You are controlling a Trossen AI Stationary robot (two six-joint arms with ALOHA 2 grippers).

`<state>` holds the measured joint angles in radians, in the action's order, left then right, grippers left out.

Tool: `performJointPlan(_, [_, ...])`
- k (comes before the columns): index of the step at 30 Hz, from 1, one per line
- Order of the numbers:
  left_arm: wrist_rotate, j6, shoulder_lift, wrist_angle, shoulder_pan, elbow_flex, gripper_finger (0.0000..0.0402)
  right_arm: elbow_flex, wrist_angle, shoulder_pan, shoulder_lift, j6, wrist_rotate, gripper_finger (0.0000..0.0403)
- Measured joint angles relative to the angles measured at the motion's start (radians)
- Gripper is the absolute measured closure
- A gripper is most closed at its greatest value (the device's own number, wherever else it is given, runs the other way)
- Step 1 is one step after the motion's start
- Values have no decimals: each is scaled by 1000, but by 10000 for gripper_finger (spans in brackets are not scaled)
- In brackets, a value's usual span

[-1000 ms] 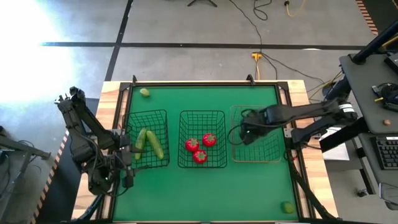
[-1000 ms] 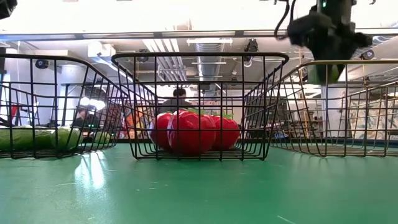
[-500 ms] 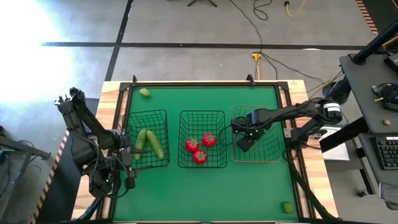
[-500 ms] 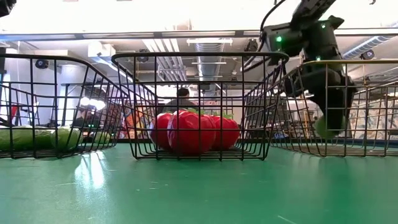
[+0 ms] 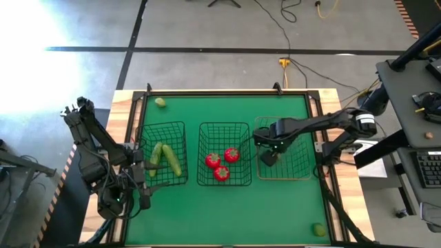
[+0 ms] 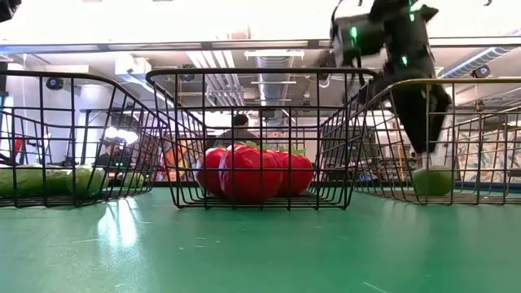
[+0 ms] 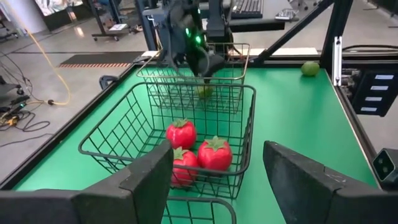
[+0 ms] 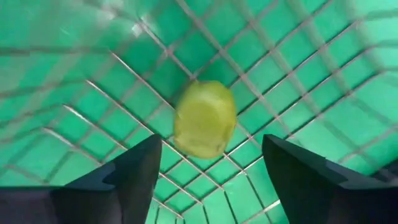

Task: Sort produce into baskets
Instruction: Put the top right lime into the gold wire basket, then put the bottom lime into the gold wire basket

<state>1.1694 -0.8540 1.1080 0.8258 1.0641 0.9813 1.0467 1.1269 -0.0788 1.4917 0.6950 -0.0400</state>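
With its fingers spread and nothing between them, the right claw (image 5: 270, 157) hangs inside the tan basket (image 5: 303, 169) directly above the released lime (image 8: 204, 121) on the basket's floor (the left claw (image 7: 217, 180), also parted, waits beside the cucumber basket (image 5: 180, 131)).
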Motion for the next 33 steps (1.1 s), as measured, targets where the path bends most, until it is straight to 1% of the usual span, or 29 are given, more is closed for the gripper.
performJointPlan(4, [0, 7, 0, -19, -1, 0, 170, 103, 64, 54, -39, 33, 66, 120])
performJointPlan(8, [0, 11, 0, -22, -1, 0, 170, 210, 106, 161, -76, 104, 129, 119])
performJointPlan(13, [0, 11, 0, -23, -3, 0, 170, 330, 103, 371, -95, 199, 201, 131])
performJointPlan(19, [0, 7, 0, -43, -9, 0, 170, 442, 82, 662, -74, 332, 375, 150])
performJointPlan(22, [2, 8, 0, -77, -15, 0, 170, 461, 35, 795, -65, 376, 471, 155])
performJointPlan(24, [2, 7, 0, -101, -17, 0, 170, 463, -8, 869, -62, 393, 505, 156])
performJointPlan(27, [3, 7, 0, -127, -19, 0, 170, 462, -39, 959, -61, 418, 522, 151])
performJointPlan(31, [54, 7, 2, -132, -19, 0, 170, 454, -36, 1051, -61, 512, 540, 141])
performJointPlan(33, [63, 7, 2, -132, -20, 0, 170, 448, -39, 1093, -61, 566, 542, 136])
